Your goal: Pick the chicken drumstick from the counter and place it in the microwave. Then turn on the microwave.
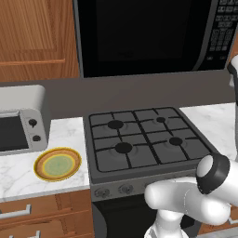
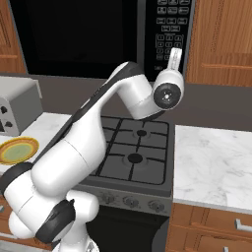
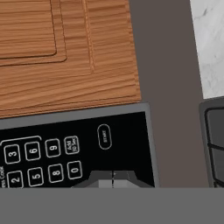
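The black microwave (image 1: 139, 37) (image 2: 74, 34) hangs above the stove with its dark glass door shut. Its keypad (image 2: 169, 29) (image 3: 39, 157) is on the right side. My gripper (image 2: 175, 55) (image 3: 113, 178) is raised in front of the keypad's lower end, shut with nothing between the fingers. In the hand view the tips sit just below the oval start button (image 3: 104, 136), close to the panel. The chicken drumstick is out of view. The marble counter (image 1: 18, 172) (image 2: 211, 162) lies on both sides of the stove.
A dark gas stovetop (image 1: 144, 144) (image 2: 135, 147) sits under the arm. A yellow plate (image 1: 57, 164) (image 2: 17, 150) and a silver toaster oven (image 1: 21, 123) (image 2: 15, 106) stand on the left counter. A wooden cabinet (image 3: 65, 48) (image 2: 221, 39) flanks the keypad.
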